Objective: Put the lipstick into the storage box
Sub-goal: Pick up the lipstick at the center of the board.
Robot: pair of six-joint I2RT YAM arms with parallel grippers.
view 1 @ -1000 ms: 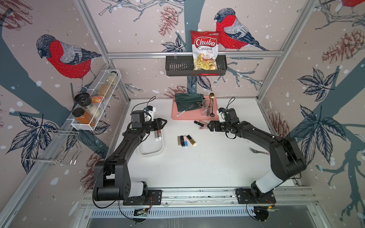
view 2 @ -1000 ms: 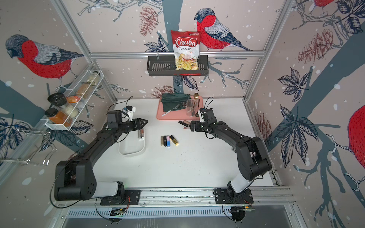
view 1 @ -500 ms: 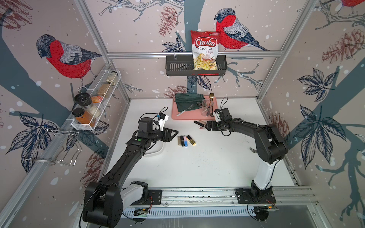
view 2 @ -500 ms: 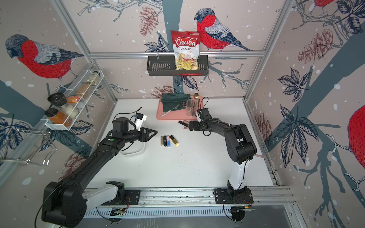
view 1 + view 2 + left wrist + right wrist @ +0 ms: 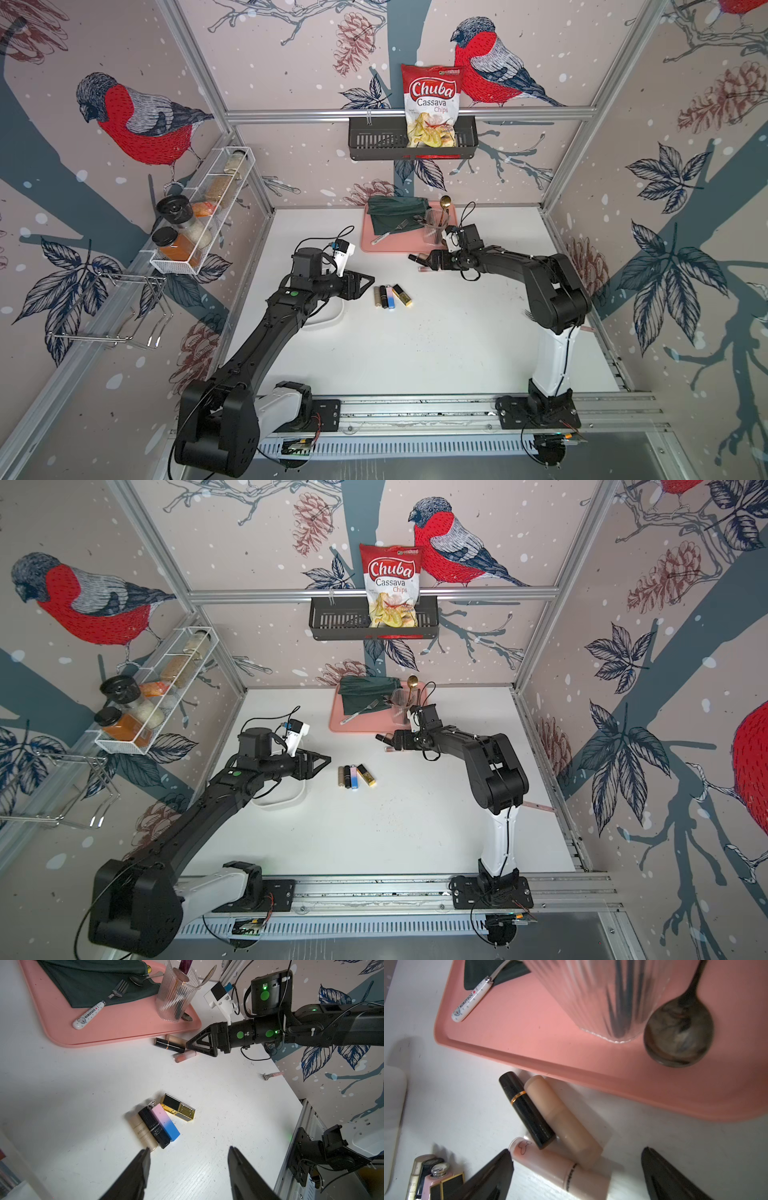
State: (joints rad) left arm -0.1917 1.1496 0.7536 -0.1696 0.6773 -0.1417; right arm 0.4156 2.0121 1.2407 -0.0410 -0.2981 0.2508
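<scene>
Several lipsticks [image 5: 390,296] lie side by side mid-table: beige [image 5: 143,1132], black [image 5: 153,1130], pink-and-blue [image 5: 165,1122] and gold-and-black [image 5: 178,1107]. My left gripper [image 5: 188,1148] hovers open and empty just short of them, also seen in a top view [image 5: 368,280]. The white storage box [image 5: 328,320] sits under the left forearm, mostly hidden. Three more lipsticks lie by the pink tray: black [image 5: 527,1109], beige [image 5: 562,1118] and pale pink [image 5: 556,1169]. My right gripper [image 5: 577,1151] is open, with the pale pink one lying between its fingers.
The pink tray [image 5: 374,245] at the back carries a dark green cloth [image 5: 397,210], a fork and a ribbed glass [image 5: 434,226] of cutlery. A black wall basket [image 5: 374,141] holds a chips bag. A wire spice rack [image 5: 199,216] hangs on the left wall.
My left gripper has swung right, away from the storage box towards the mid-table lipsticks, with its jaws wider. The right gripper has edged left onto the lipsticks by the tray.
</scene>
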